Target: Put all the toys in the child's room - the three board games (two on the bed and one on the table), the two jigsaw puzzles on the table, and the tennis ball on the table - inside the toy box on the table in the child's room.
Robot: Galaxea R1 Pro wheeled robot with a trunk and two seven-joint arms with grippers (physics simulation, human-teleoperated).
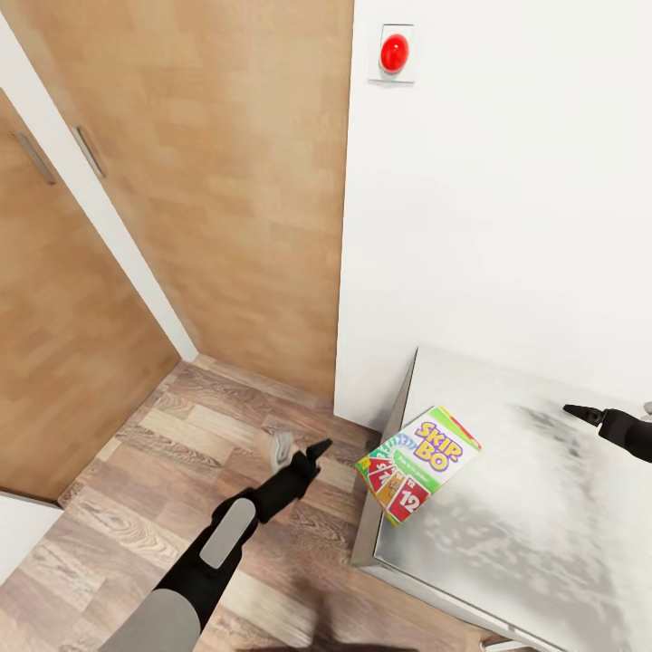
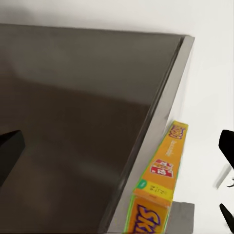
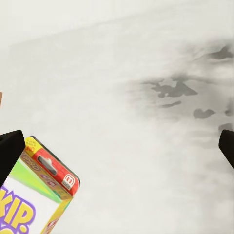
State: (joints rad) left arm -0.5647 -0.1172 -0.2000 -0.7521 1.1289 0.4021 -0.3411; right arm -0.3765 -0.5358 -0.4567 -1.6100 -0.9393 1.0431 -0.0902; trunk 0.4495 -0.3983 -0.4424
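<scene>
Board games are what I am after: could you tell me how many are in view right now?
1. The Skip-Bo box lies on the near left corner of the table, overhanging its edge. The other games may be out of frame.

The Skip-Bo box [image 1: 418, 463] is lying at the corner of the surface [image 1: 543, 543], partly overhanging its edge. In the head view, its white face is showing "SKIP BO" in large yellow letters outlined in purple; below the title, the pictured cards are showing numerals, of which "12" on a red card is reading clearly. In the left wrist view, the yellow side panel of the box [image 2: 158, 187] is carrying a small repeat of the logo, too blurred to read. In the right wrist view, the box face [image 3: 36, 200] is showing "KIP" in yellow letters, cut off at the frame edge.
</scene>
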